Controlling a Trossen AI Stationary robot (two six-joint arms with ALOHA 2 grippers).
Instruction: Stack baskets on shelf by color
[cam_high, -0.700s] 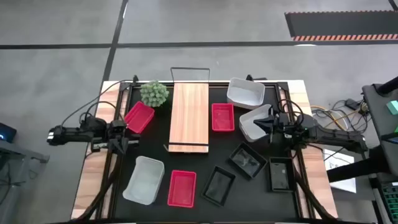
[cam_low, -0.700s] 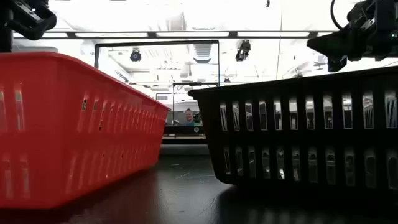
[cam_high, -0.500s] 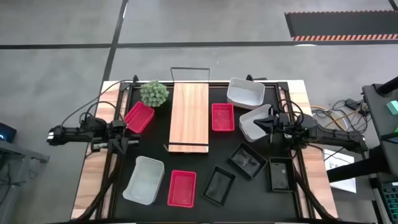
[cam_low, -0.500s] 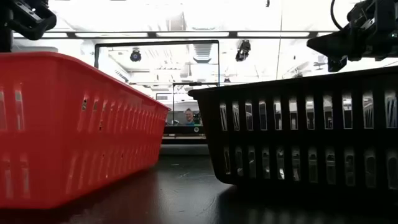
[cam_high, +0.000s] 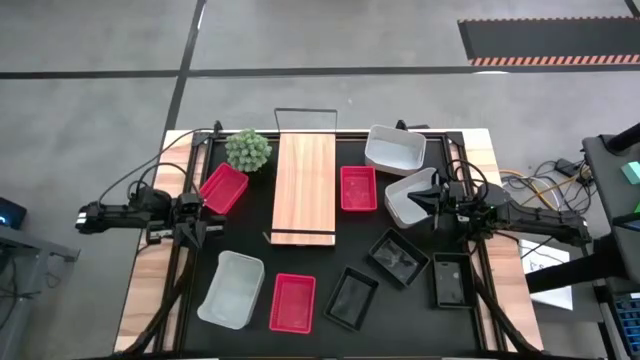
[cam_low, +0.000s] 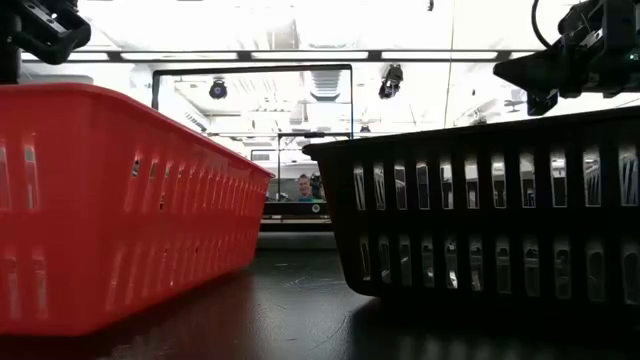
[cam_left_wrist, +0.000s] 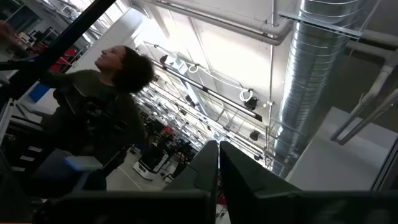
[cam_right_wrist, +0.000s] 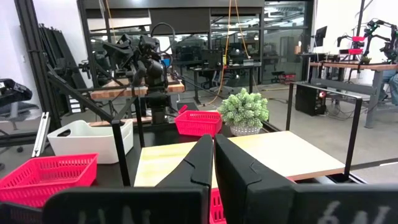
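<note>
The shelf (cam_high: 305, 188) is a light-wood plank lying in the middle of the black tabletop, bare on top. Red baskets lie at its left (cam_high: 224, 188), at its right (cam_high: 358, 189) and near the front (cam_high: 293, 302). White baskets sit at the back right (cam_high: 395, 149), beside it (cam_high: 410, 198) and at the front left (cam_high: 232, 289). Three black baskets (cam_high: 395, 256) cluster at the front right. My left gripper (cam_high: 203, 206) hovers shut by the left red basket, holding nothing. My right gripper (cam_high: 422, 202) is shut and empty over the white basket.
A green ball-shaped plant (cam_high: 248, 150) stands at the shelf's back left corner. The low view is filled by a red basket (cam_low: 120, 200) and a black basket (cam_low: 480, 200). A person (cam_left_wrist: 102, 106) shows beyond the table in the left wrist view.
</note>
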